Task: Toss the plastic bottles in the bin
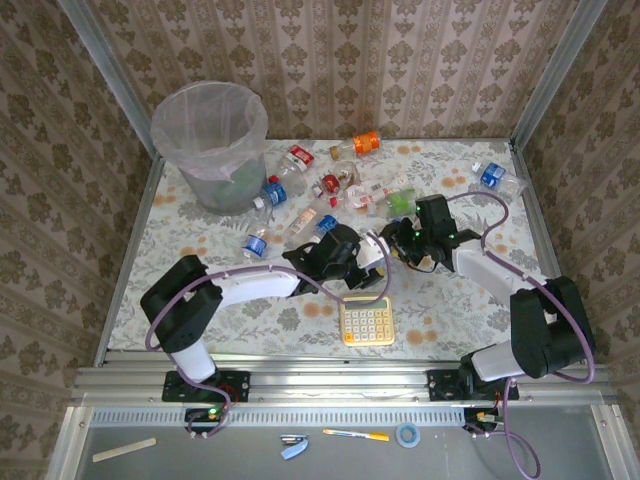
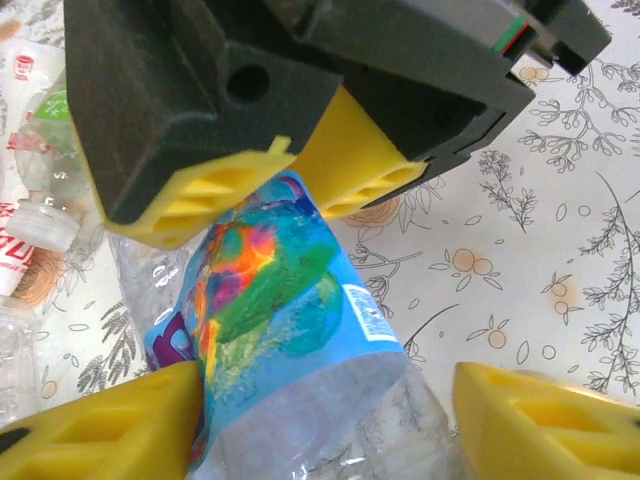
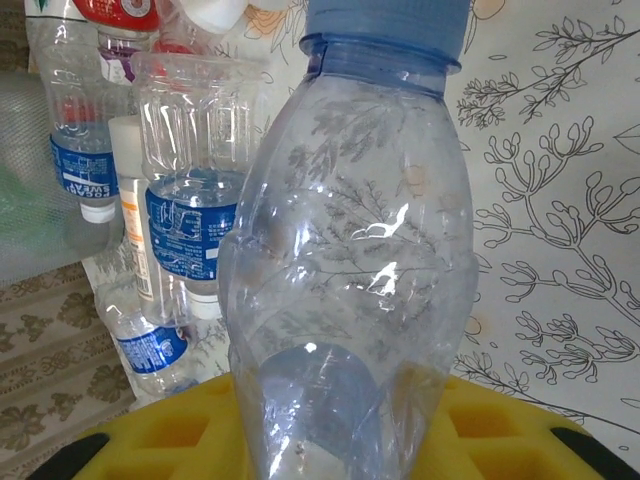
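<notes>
Table (image 1: 180, 230) centre, top view: both arms are meeting over one plastic bottle (image 2: 280, 300), clear, crumpled, with a bright blue label. Right jaws are clamping it, coming in from 12 o'clock in the left wrist view. The right wrist view is showing a clear body and blue cap, likely the same bottle, rising from between its yellow pads (image 3: 170, 435). Left jaws are standing apart, straddling the label from 6 o'clock. One finger (image 2: 110, 425) is touching the label and the other finger (image 2: 545, 420) is sitting just beside the clear wall, not clamped. Bin (image 1: 200, 170) is sitting at 10 o'clock of the table, well apart. Loose bottles (image 1: 330, 185) are lying at 12 o'clock of the jaws, calculator (image 1: 367, 320) at 6.

Handling guess: empty and very light, thin walls buckling under squeeze, slick film likely slipping or springing out. Best hold is looking like the labelled waist or the stiff neck under the cap.
</notes>
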You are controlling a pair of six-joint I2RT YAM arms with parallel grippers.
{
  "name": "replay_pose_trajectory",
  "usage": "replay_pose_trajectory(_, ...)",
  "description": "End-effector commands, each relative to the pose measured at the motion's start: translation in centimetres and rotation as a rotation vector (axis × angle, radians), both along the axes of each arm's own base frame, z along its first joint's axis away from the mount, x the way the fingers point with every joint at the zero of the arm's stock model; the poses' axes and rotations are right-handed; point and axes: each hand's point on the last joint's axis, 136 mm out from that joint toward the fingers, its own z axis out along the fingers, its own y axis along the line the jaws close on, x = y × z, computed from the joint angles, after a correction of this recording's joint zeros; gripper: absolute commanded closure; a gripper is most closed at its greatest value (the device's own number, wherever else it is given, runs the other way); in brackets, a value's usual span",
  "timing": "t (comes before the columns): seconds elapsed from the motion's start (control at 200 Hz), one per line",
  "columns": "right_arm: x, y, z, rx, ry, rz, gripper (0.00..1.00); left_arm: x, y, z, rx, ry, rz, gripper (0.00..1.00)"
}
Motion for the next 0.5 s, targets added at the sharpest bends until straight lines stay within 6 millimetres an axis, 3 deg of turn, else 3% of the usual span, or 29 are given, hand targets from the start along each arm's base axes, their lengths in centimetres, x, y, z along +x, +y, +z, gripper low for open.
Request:
replay_pose_trajectory(0.0, -0.5, 1.5, 2.3, 0.078, -0.053, 0.045, 0.61, 1.1, 1.2, 0.8, -0.030, -0.031, 0.084, 0.44)
replay_pose_trajectory(0.145, -0.3, 2.1, 3.0, 0.111, -0.074, 0.062, 0.54, 1.4, 1.7, 2.1, -0.048, -0.053, 0.114, 0.54)
replay_pose_trajectory(0.275, -0.2, 2.2, 3.7, 0.102, -0.091, 0.086, 0.33, 1.8, 3.1, 2.9, -0.081, -0.052, 0.177, 0.57)
replay_pose_trajectory(0.365, -0.3, 2.2, 4.3, 0.081, -0.111, 0.108, 0.18, 2.2, 5.1, 3.5, -0.115, -0.022, 0.245, 0.59)
replay_pose_trajectory(0.495, -0.5, 1.4, 5.7, 0.012, -0.144, 0.138, 0.08, 1.6, 9.0, 3.9, -0.114, -0.005, 0.358, 0.59)
